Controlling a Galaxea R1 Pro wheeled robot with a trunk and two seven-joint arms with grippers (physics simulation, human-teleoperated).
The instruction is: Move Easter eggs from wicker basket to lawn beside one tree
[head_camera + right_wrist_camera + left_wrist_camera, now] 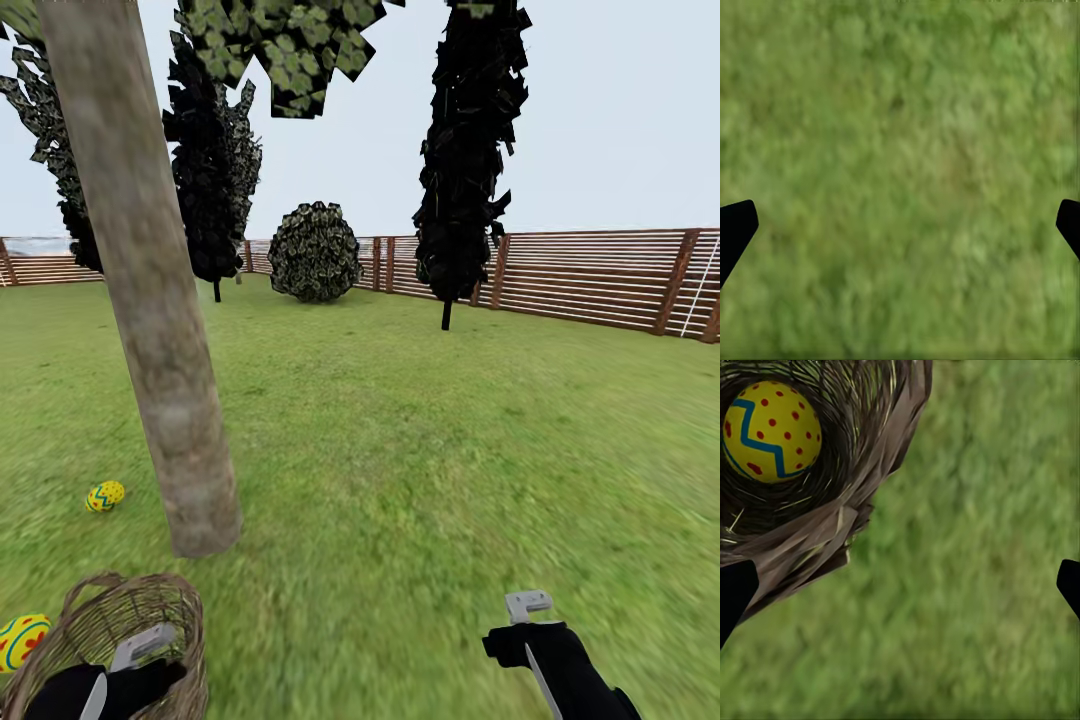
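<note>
Wicker basket sits beneath left gripper, jaws spread wide

Slatted brown fence, dark trees, round bush, pale sky.

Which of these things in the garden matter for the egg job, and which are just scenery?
Job: egg in basket; two eggs on grass; wicker basket; tree trunk; lawn.
Scenery: black-leaved trees; round bush; fence.

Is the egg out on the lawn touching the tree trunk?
Apart. In the head view, a strip of grass separates the egg from the tree trunk.
</note>
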